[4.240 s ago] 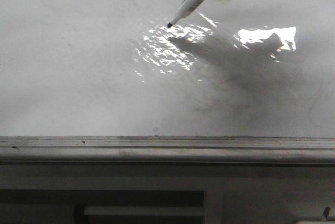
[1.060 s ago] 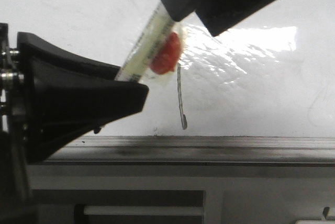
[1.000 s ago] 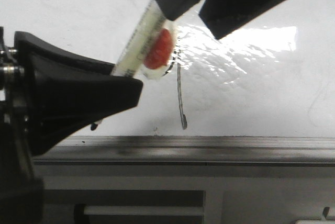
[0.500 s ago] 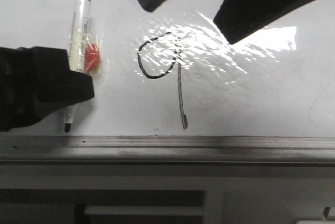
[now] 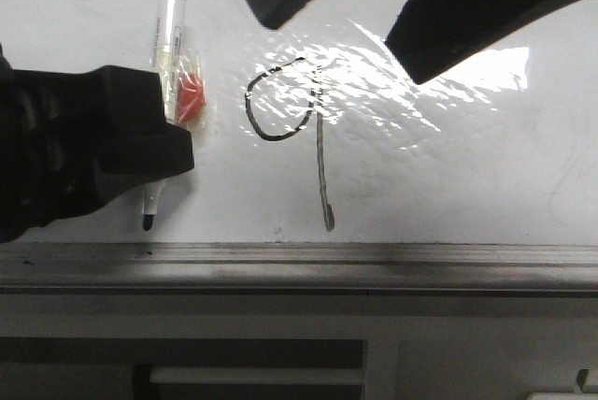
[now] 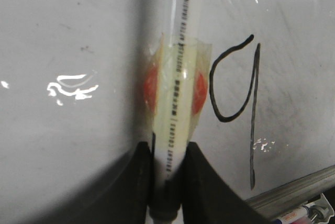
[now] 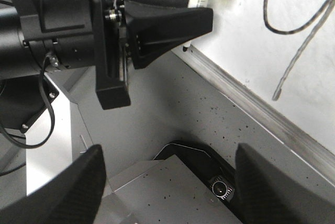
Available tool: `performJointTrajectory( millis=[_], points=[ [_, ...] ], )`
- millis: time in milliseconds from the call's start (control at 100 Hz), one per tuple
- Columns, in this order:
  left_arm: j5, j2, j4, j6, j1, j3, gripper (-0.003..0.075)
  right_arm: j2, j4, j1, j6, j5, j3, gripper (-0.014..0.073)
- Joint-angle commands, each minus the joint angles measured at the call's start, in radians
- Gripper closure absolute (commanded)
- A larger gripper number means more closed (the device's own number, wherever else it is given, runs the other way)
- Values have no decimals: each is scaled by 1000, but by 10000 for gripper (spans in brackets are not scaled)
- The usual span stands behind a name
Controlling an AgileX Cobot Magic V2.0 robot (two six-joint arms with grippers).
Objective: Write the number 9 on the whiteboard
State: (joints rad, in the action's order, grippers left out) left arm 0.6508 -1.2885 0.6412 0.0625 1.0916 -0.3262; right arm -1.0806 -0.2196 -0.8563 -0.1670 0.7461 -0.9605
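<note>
Marker pen [image 6: 175, 93]: light, stiff, slick barrel; your left hand [image 6: 167, 185] grips it near the tip, below the tape wrap; right hand [image 7: 167, 192] spread wide, empty; number 9 [image 5: 291, 129] drawn on whiteboard [image 5: 448, 185].

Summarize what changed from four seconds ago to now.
The 9 got drawn on the board, blank before. The marker passed from the right pincer, now open, to the left pincer, which grips it left of the figure. Board unmoved.
</note>
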Motion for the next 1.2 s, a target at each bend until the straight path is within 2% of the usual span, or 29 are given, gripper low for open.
performJointTrajectory(
  millis=[0, 180, 250, 320, 450, 520, 790, 910, 960, 1010, 1160, 1190],
  points=[
    [14, 10, 42, 11, 5, -21, 740, 14, -2, -3, 7, -43, -23, 134],
    [-24, 10, 68, 11, 5, -21, 738, 14, -2, -3, 7, -39, -23, 134],
    [-24, 10, 52, 11, 5, -21, 707, 14, -2, -3, 7, -39, -23, 134],
    [-24, 10, 42, 11, 5, -21, 624, 14, -2, -3, 7, -39, -23, 134],
    [-20, 14, 42, 11, 5, -21, 402, 14, -2, -3, 7, -26, -23, 134],
    [-16, 14, 42, 11, 5, -21, 353, 14, -2, -3, 7, -28, -23, 134],
    [-24, 59, 37, 9, 5, -5, 344, 14, 20, -3, 7, -62, -23, 134],
    [24, 118, 37, 0, 5, 33, 344, 16, 63, -3, 7, -86, -23, 138],
    [34, 152, 37, 0, 5, 49, 344, 24, 92, -3, 7, -108, -21, 175],
    [38, 190, 35, -5, 5, 61, 344, 36, 125, -3, 7, -133, -16, 260],
    [36, 329, 1, -102, 5, 94, 349, 108, 186, -3, 7, -258, 30, 666],
    [34, 367, -20, -107, 5, 100, 363, 125, 193, -3, 7, -291, 46, 657]
  ],
)
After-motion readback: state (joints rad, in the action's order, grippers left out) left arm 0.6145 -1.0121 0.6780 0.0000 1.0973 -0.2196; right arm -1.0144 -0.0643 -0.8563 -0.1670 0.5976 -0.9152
